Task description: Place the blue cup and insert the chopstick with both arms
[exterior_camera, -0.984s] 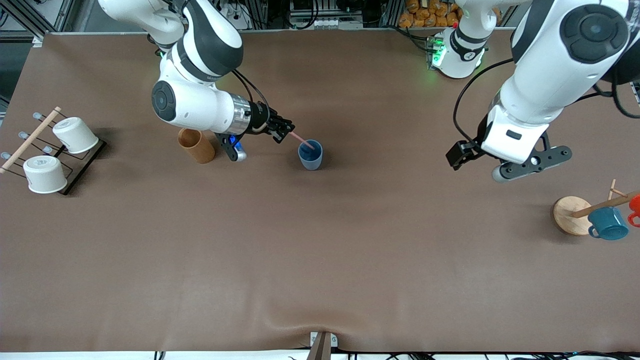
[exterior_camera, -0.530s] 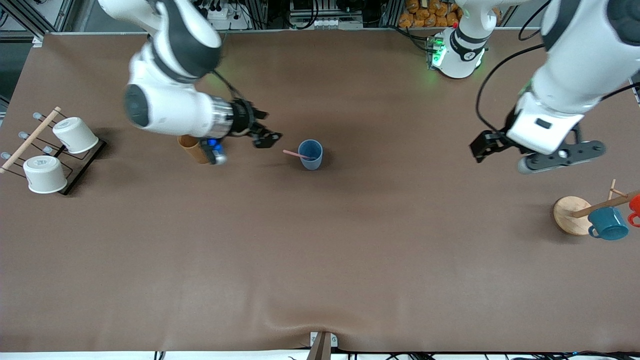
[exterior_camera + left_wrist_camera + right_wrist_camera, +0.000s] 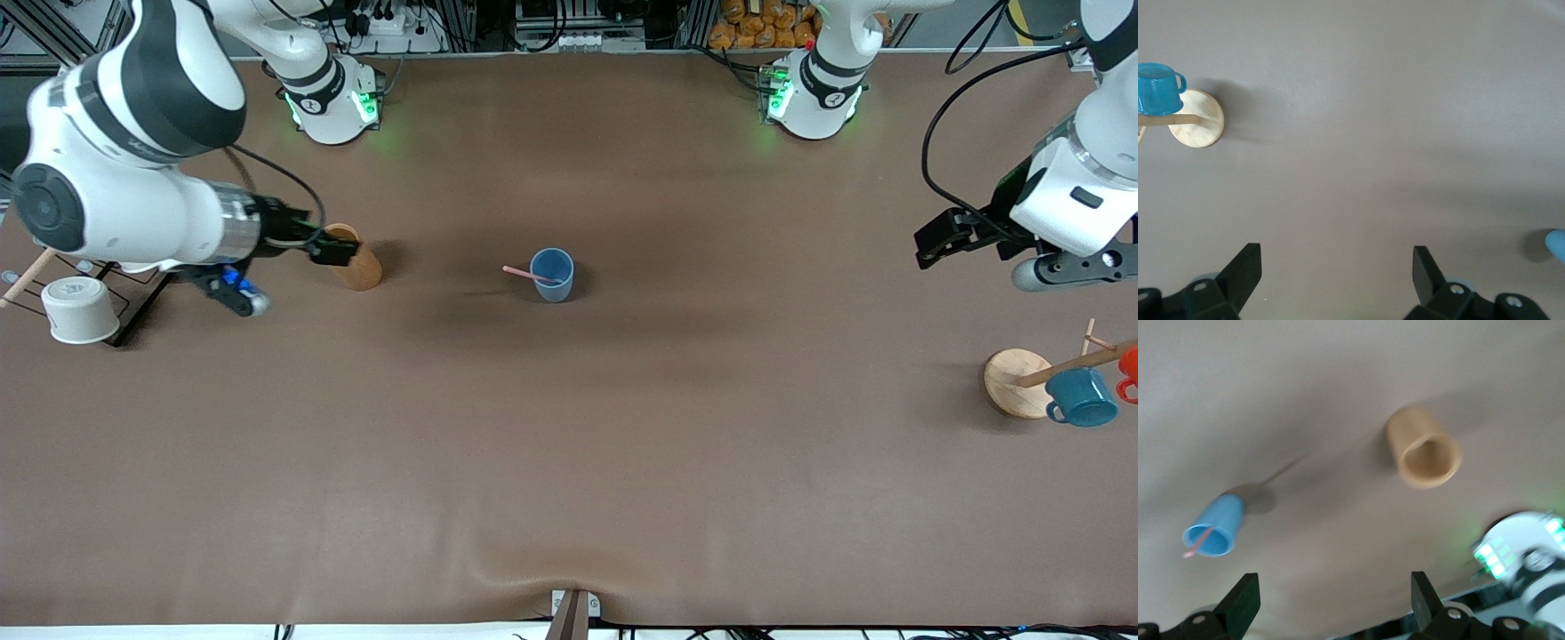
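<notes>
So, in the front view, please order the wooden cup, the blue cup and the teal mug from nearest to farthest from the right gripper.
From the right gripper:
1. Wooden cup, directly under it.
2. Blue cup, mid-table, holding the chopstick.
3. Teal mug, at the left arm's end.

The cup (image 3: 552, 275) stands upright near the middle of the bench (image 3: 569, 462), with the chopstick (image 3: 528, 274) in it, leaning on the rim and sticking out toward the right arm's end. The wooden cup (image 3: 356, 260) stands well apart from it, toward that same end, with the right gripper (image 3: 331, 252) over it (jaws spread wide). A rack (image 3: 133, 289) with an upturned pot (image 3: 80, 309) lies at that end. The left gripper (image 3: 944, 238), jaws apart, hangs over the left arm's end, where a mug (image 3: 1081, 397) hangs on a peg stand (image 3: 1016, 382).
</notes>
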